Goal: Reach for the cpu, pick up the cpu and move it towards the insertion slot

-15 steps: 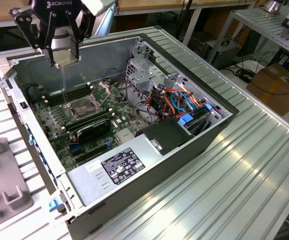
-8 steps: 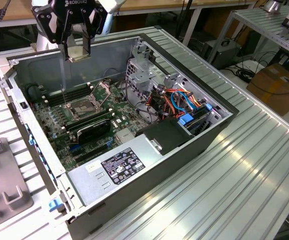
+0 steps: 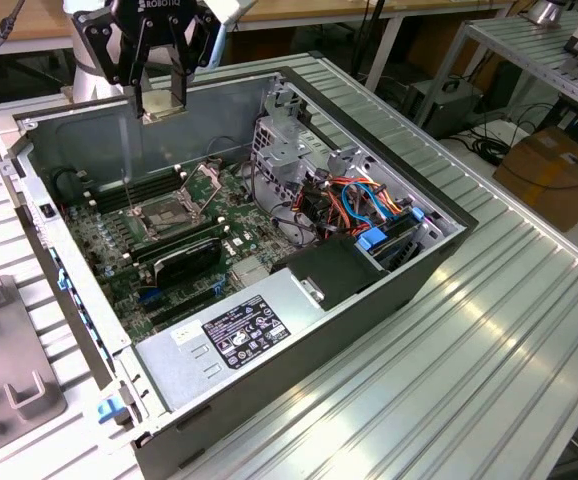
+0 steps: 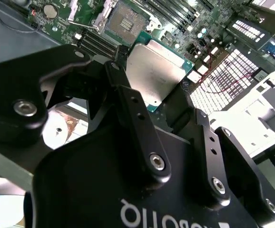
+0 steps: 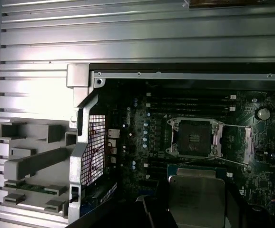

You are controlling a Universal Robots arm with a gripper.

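Observation:
My black gripper (image 3: 162,100) hangs high over the back of the open computer case (image 3: 409,275), shut on the cpu (image 3: 166,103), a thin square chip with a silvery-tan face. In the second wrist view the cpu (image 4: 152,70) sits clamped between the two black fingers (image 4: 128,102). The insertion slot (image 3: 169,212) lies on the motherboard well below the chip, its silver frame open and its dark centre bare. In the first wrist view the cpu (image 5: 197,197) is just short of the insertion slot (image 5: 194,137); in the second wrist view the insertion slot (image 4: 127,20) lies beyond the chip.
Long memory slots (image 3: 119,190) and a black finned block (image 3: 184,258) flank the socket. A grey power supply (image 3: 229,335) fills the case's near end, and a drive cage with coloured cables (image 3: 369,210) stands at the exterior view's right. A grey fixture (image 3: 9,390) rests outside the case.

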